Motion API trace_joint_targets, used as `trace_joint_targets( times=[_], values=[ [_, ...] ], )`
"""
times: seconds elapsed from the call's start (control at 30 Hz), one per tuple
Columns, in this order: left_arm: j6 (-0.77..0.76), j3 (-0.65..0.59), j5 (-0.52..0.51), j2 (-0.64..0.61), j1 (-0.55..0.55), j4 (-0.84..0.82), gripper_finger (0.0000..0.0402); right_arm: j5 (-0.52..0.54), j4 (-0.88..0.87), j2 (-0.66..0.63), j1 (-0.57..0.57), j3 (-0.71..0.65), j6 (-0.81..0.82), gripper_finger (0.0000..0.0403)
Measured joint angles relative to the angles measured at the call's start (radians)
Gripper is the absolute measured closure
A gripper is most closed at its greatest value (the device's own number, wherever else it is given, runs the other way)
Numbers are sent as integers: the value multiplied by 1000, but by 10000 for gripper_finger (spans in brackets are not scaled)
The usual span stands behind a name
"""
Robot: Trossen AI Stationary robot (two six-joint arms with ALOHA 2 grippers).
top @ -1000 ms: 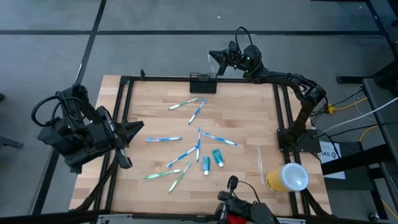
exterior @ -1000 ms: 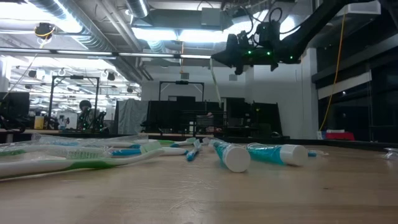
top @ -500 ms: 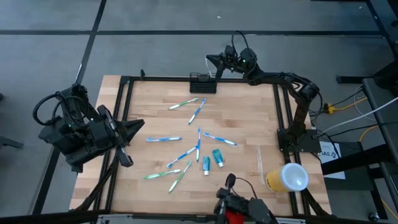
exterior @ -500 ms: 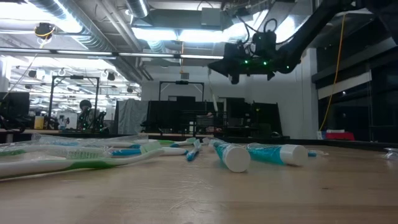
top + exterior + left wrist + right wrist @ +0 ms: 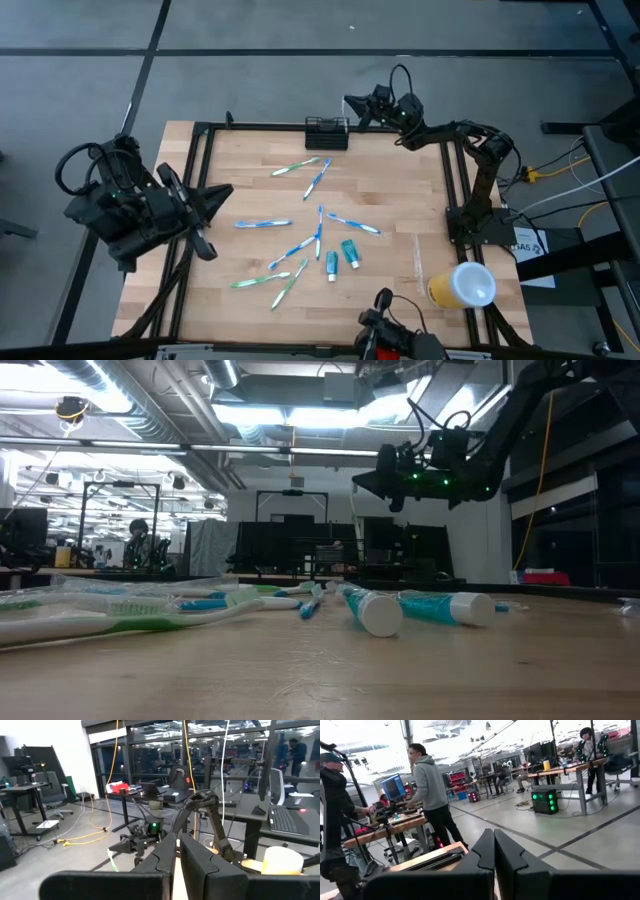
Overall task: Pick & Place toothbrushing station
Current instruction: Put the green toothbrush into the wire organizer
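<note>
The toothbrushing station, a low black mesh holder (image 5: 327, 131), stands at the middle of the table's far edge. Several blue and green toothbrushes (image 5: 295, 250) and two teal toothpaste tubes (image 5: 341, 258) lie flat on the wooden top. My right gripper (image 5: 350, 101) hovers level just right of the holder and above it, shut on a thin white-and-green toothbrush (image 5: 113, 861). My left gripper (image 5: 224, 190) waits shut over the table's left edge, fingers (image 5: 165, 855) pointing across the table. My right gripper pinches the toothbrush's upper end (image 5: 109, 852) between its two fingertips, coming level from the table's right side. The toothbrush hangs below the fingers, clear of the table. From above, the gripper hides the place of contact.
A yellow cup with a white lid (image 5: 462, 286) stands at the near right corner. A black frame rail (image 5: 448, 180) runs along the table's edges. People stand at benches in the room beyond the table (image 5: 432, 795).
My right gripper has sunk with the toothbrush and shifted a little toward the table's right edge, staying shut beside the holder. The toothbrushes and tubes on the table have not moved.
</note>
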Motion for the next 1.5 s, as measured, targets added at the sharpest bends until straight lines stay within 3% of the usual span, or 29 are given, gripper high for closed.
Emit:
trace_joint_targets(
  times=[1.5],
  values=[
    [-58, 0, 0, 0, 0, -1, 382, 26, 125, 132, 1, 35, 34, 403]
  ],
)
